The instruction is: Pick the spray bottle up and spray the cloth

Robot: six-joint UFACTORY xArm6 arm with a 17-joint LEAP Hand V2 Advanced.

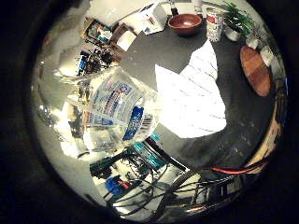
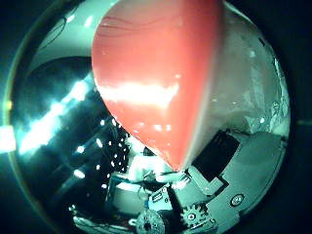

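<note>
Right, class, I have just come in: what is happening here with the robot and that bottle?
The robot's hand is close against a clear spray bottle, whose red top fills the thumb-side palm view, so the bottle looks held or nearly so. The fingers' grip cannot be seen. A white cloth lies spread on the dark table beyond the bottle. A brown bowl, a can and a plant stand at the far edge.

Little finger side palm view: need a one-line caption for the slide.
Clear spray bottle close to the palm, above a dark table with a white cloth, wooden bowl and potted plant.
</note>
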